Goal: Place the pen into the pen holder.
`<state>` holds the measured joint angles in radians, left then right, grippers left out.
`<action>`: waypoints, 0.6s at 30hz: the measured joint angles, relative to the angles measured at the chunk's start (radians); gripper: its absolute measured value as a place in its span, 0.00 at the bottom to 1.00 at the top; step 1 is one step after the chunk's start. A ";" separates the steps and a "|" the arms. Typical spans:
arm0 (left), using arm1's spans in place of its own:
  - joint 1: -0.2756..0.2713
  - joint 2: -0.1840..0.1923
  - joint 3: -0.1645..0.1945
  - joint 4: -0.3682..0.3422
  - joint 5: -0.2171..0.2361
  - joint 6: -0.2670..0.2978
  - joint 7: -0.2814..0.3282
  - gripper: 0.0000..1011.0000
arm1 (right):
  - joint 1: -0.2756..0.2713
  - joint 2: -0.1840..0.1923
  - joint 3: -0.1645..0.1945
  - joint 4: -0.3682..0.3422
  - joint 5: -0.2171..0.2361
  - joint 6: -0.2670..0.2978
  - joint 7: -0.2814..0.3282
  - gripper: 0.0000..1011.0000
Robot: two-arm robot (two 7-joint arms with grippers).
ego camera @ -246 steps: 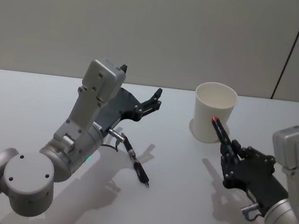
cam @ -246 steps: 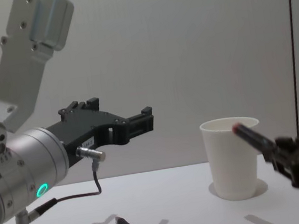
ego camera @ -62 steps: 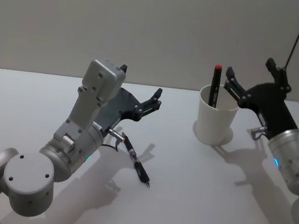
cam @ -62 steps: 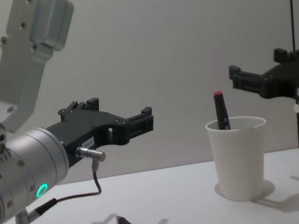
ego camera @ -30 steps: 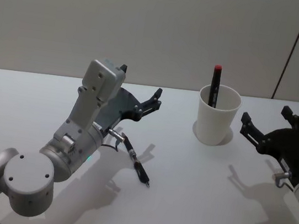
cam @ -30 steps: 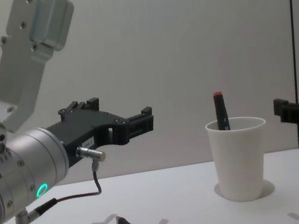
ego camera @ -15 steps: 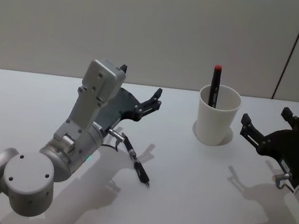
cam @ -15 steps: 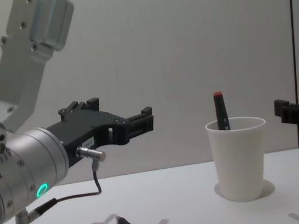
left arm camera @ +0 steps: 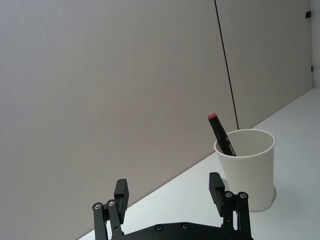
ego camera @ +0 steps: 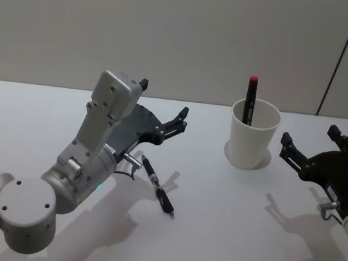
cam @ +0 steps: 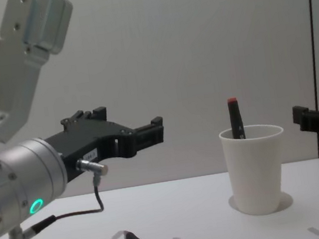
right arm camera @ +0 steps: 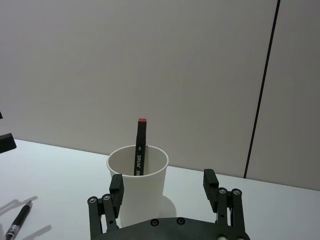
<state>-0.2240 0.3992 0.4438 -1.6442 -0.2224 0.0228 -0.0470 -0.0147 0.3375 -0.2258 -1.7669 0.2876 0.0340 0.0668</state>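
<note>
Just beyond the right pincer (ego camera: 308, 142), the pen holder (ego camera: 250, 140), upright on the bench (ego camera: 223, 241), with the red-capped pen (ego camera: 250, 99) standing inside, tilted against the rim, cap well clear of it. Nothing between that pincer's fingers: spread wide, empty, drawn back to the side from its place level with the cup's mouth two seconds ago. Reads as release done and retreat finished; no further shift there over the last half second.

Below and slightly ahead of the left pincer (ego camera: 163, 98), a second pen (ego camera: 156, 186), black, flat on the bench, untouched. Left pincer likewise wide open, holding nothing, yet newly stirred: left arm (ego camera: 95, 139) swung a little outward against half a second back. Possibly the start of a reach for that lying pen, if it counts too; otherwise task as good as complete.

Right wrist view adds white lettering down the standing pen's barrel, too far off to make out from the head. Chest view, side-on, confirms cup base flat on the bench and cap height above the rim. Left wrist view puts the cup well beyond its open fingers.
</note>
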 joint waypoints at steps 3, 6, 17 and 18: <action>0.012 0.012 -0.005 -0.016 -0.009 0.007 -0.005 0.99 | 0.000 0.000 0.000 0.000 0.000 0.000 0.000 0.99; 0.022 0.023 -0.009 -0.029 -0.017 0.015 -0.006 0.99 | 0.000 0.000 0.000 0.000 0.000 0.000 0.000 0.99; 0.063 0.067 -0.026 -0.090 -0.046 0.055 -0.005 0.99 | 0.000 0.000 0.000 0.000 0.000 0.000 0.000 0.99; 0.067 0.070 -0.027 -0.095 -0.048 0.058 -0.005 0.99 | 0.000 0.000 0.000 0.000 0.000 0.000 0.000 0.99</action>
<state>-0.1574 0.4697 0.4169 -1.7395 -0.2707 0.0804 -0.0517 -0.0147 0.3374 -0.2258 -1.7668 0.2873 0.0340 0.0668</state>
